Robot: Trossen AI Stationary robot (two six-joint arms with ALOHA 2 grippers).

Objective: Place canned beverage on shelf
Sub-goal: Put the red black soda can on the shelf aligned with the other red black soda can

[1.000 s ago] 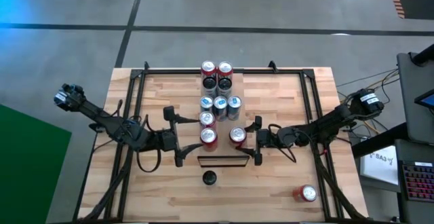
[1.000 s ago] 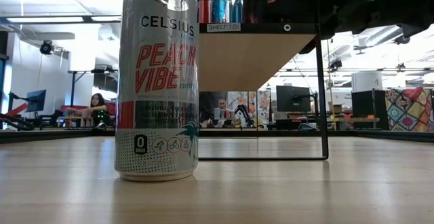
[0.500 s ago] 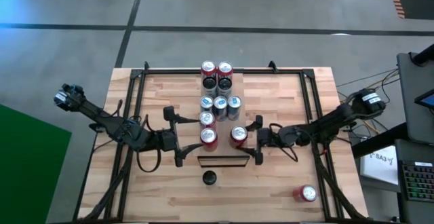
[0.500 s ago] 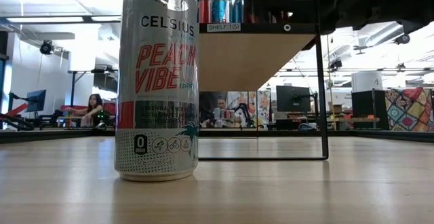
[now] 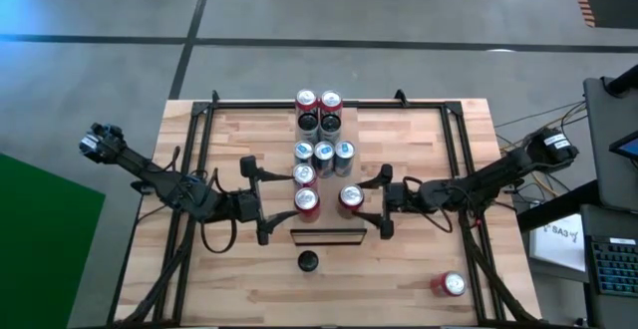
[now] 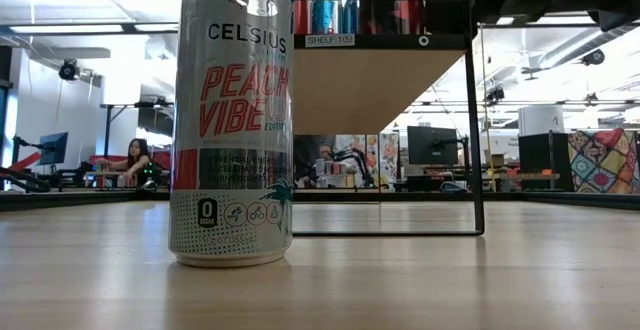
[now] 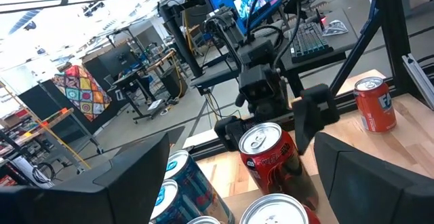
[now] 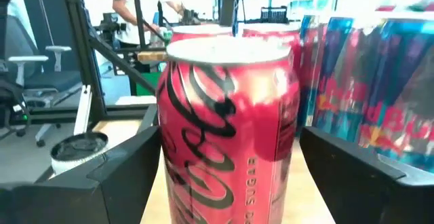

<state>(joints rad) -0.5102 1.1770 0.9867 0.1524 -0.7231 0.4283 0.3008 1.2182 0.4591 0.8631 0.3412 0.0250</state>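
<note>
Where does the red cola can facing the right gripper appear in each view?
High view: red cola can near the picture's centre, just left of the right gripper.
Low view: probably it stands on the shelf, right part, top cut off.
Left wrist view: centre, the right gripper behind it.
Right wrist view: fills the centre, between open jaws.
Shared landmark: the blue cans beside it.

Grey concrete floor (image 5: 419, 30) around the table; desks with monitors (image 6: 432, 145) behind.

Planked wooden tabletop (image 5: 249, 279); colourful quilt (image 6: 603, 160), monitors (image 6: 432, 145), seated person (image 6: 134, 159) in the room behind
</note>
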